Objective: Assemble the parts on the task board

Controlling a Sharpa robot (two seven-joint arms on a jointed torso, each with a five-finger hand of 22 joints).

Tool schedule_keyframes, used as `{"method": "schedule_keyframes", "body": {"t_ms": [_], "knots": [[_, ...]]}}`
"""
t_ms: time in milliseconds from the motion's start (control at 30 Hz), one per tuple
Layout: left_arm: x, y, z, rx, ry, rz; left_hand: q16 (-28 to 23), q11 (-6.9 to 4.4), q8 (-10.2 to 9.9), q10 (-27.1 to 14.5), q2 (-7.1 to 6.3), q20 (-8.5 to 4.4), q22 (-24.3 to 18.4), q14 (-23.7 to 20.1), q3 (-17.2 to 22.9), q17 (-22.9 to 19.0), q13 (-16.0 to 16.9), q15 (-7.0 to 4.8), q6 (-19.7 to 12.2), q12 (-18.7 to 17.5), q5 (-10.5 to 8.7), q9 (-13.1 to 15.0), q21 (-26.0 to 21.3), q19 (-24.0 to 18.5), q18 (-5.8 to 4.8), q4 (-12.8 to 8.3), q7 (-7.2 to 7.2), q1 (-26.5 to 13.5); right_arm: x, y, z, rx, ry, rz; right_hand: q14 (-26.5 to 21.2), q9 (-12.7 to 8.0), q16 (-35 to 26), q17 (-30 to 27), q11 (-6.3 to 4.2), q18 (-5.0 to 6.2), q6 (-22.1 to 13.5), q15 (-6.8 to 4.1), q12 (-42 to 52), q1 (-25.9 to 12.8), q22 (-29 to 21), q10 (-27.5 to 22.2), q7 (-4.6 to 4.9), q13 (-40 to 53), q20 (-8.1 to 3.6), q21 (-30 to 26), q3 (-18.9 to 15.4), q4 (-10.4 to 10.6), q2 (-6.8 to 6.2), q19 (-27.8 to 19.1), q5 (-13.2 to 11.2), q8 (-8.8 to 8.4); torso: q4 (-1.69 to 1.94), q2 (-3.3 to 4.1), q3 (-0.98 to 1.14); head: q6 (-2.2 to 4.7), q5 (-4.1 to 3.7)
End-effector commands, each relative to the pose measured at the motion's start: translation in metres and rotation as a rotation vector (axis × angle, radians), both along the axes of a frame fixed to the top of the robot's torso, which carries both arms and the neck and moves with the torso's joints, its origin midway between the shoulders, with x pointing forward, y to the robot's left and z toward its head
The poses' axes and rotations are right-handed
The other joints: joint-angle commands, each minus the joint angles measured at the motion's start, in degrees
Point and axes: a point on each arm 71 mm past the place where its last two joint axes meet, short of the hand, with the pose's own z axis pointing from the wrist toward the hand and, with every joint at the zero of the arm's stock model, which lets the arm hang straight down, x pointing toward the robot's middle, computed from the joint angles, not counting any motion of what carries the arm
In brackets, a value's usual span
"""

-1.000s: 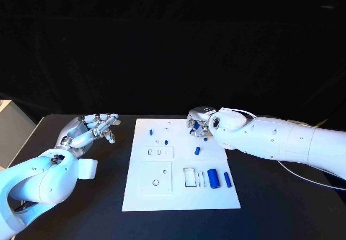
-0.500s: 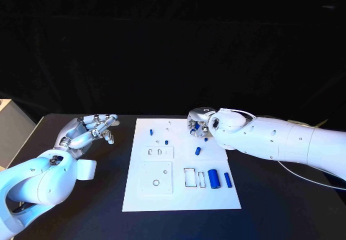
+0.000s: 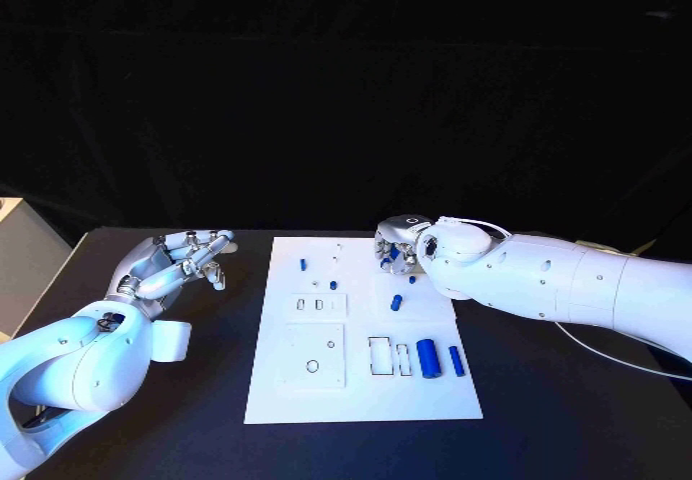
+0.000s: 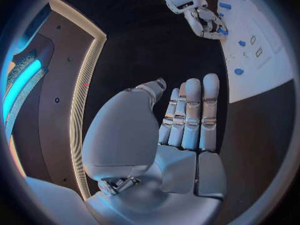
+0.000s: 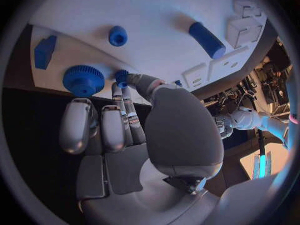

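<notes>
Right wrist view: right hand (image 5: 134, 130) apparently pinching small blue part (image 5: 121, 77).

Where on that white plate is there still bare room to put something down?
The near strip of the task board, below the square recess and the large blue cylinder, is bare. So is the black table on the near right. The far right corner is crowded: the right hand sits among small blue parts.

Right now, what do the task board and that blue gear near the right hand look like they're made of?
Task board: looks like matte white plastic, flat, no glare, though painted board is possible. Blue gear: probably moulded or printed plastic, uniformly coloured, dull, with crisp teeth.
</notes>
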Motion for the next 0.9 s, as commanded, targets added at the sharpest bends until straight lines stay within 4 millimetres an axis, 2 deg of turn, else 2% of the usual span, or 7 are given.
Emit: {"method": "schedule_keyframes", "body": {"t_ms": [33,133,400,500,700,900], "knots": [[0.0,-0.002,0.001,-0.004,-0.006,-0.019,0.42,-0.13,0.16,-0.45,-0.12,-0.04,0.05,-0.2,0.28,-0.04,0.03,0.01,-0.47,-0.21,-0.36,0.08,0.24,0.08,0.72,-0.05,0.09,0.17,-0.001,-0.001,-0.004,-0.025,0.015,-0.005,1.28,0.08,0.17,-0.02,0.05,-0.46,0.48,0.02,0.18,-0.01,0.06,0.26,0.0,-0.08,0.12,0.36,0.27,0.0,-0.46,0.27,0.17,0.15,0.07,0.05,-0.06,0.02,-0.01],[0.0,-0.002,0.001,-0.003,-0.005,-0.018,0.42,-0.13,0.16,-0.45,-0.12,-0.04,0.05,-0.2,0.28,-0.04,0.03,0.01,-0.47,-0.21,-0.36,0.08,0.24,0.08,0.72,-0.05,0.09,0.17,-0.001,-0.002,-0.004,-0.024,0.009,-0.008,1.26,0.22,0.25,0.03,0.01,-0.5,0.52,-0.01,0.21,0.12,0.3,0.49,-0.02,-0.07,0.11,0.52,0.66,-0.19,-0.49,0.3,0.19,0.22,0.13,0.07,-0.06,0.09,-0.06],[0.0,-0.001,0.0,-0.002,-0.004,-0.015,0.54,-0.14,0.18,-0.49,-0.01,-0.02,0.21,-0.18,0.46,-0.06,0.03,0.02,-0.49,-0.19,-0.34,0.12,0.49,-0.04,0.72,-0.19,0.07,0.28,-0.002,0.0,0.001,0.009,-0.053,-0.006,1.28,1.72,0.79,0.33,-0.76,-1.25,1.68,-0.6,1.06,1.29,4.72,4.02,-0.43,0.57,-0.38,3.65,3.6,-2.07,0.58,1.39,-0.81,1.43,0.18,0.09,-0.12,0.32,-0.13],[0.0,-0.001,0.0,-0.002,-0.004,-0.014,0.54,-0.14,0.18,-0.49,-0.01,-0.02,0.21,-0.18,0.46,-0.06,0.03,0.02,-0.49,-0.19,-0.34,0.12,0.49,-0.04,0.72,-0.19,0.07,0.28,-0.004,0.002,0.002,0.022,-0.075,-0.004,1.31,2.06,0.92,0.45,-0.96,-1.34,1.89,-0.74,1.26,1.11,5.29,4.83,-0.56,0.78,-0.49,4.06,3.77,-2.28,0.68,1.51,-0.9,1.68,0.24,0.1,-0.13,0.37,-0.1],[0.001,0.001,0.0,0.001,-0.003,-0.007,0.6,-0.14,0.2,-0.49,0.1,-0.01,0.3,-0.19,0.6,-0.07,0.04,0.02,-0.48,-0.17,-0.35,0.15,0.65,-0.14,0.73,-0.27,0.07,0.34,-0.008,0.008,0.01,0.049,-0.131,0.004,1.31,2.2,0.96,0.46,-1.01,-1.36,1.88,-0.79,1.24,1.04,5.41,5.03,-0.61,0.83,-0.54,4.15,3.85,-2.4,0.7,1.51,-1.14,1.73,0.25,0.02,-0.28,0.66,-0.07],[0.001,0.002,-0.001,0.002,-0.003,-0.004,0.63,-0.15,0.21,-0.5,0.13,-0.01,0.38,-0.2,0.68,-0.08,0.04,0.01,-0.48,-0.16,-0.35,0.17,0.75,-0.18,0.73,-0.33,0.06,0.39,-0.011,0.019,0.019,0.068,-0.2,0.017,1.35,2.29,1.1,0.74,-1.04,-1.41,1.91,-0.82,1.22,0.99,5.7,5.13,-0.64,0.86,-0.57,4.35,3.87,-2.48,0.66,1.58,-1.26,1.78,0.28,0.06,-0.29,1.04,-0.03]]}}
